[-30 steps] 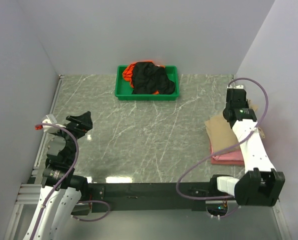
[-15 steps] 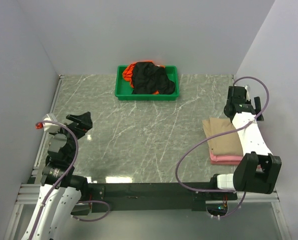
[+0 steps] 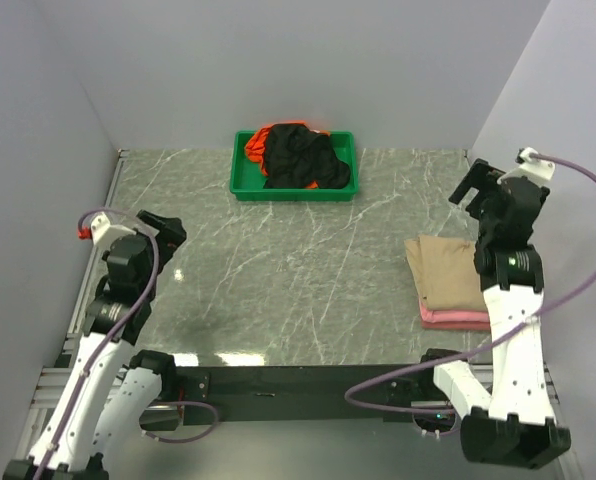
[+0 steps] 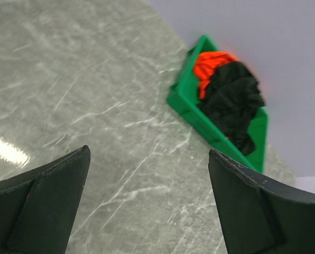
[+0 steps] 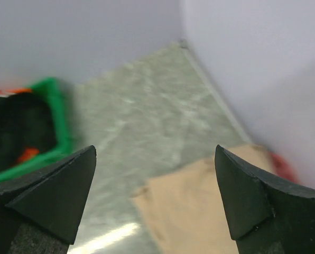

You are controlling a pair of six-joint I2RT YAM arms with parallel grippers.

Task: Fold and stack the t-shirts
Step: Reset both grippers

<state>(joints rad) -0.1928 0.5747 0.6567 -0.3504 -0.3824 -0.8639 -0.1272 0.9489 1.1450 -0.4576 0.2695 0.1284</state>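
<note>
Left end effector (image 3: 163,228) spread, empty, over the left side of the table (image 3: 278,280). Green tray (image 3: 240,186) at the back holds one orange tee (image 3: 255,146) partly under one crumpled black tee (image 3: 300,160): light, limp, probably tangled, so I'd pinch a raised fold on top of the black one. At right, one folded tan tee (image 3: 446,272) lies on one pink tee (image 3: 456,319); right end effector (image 3: 475,186) spread, empty, raised near that stack.
</note>
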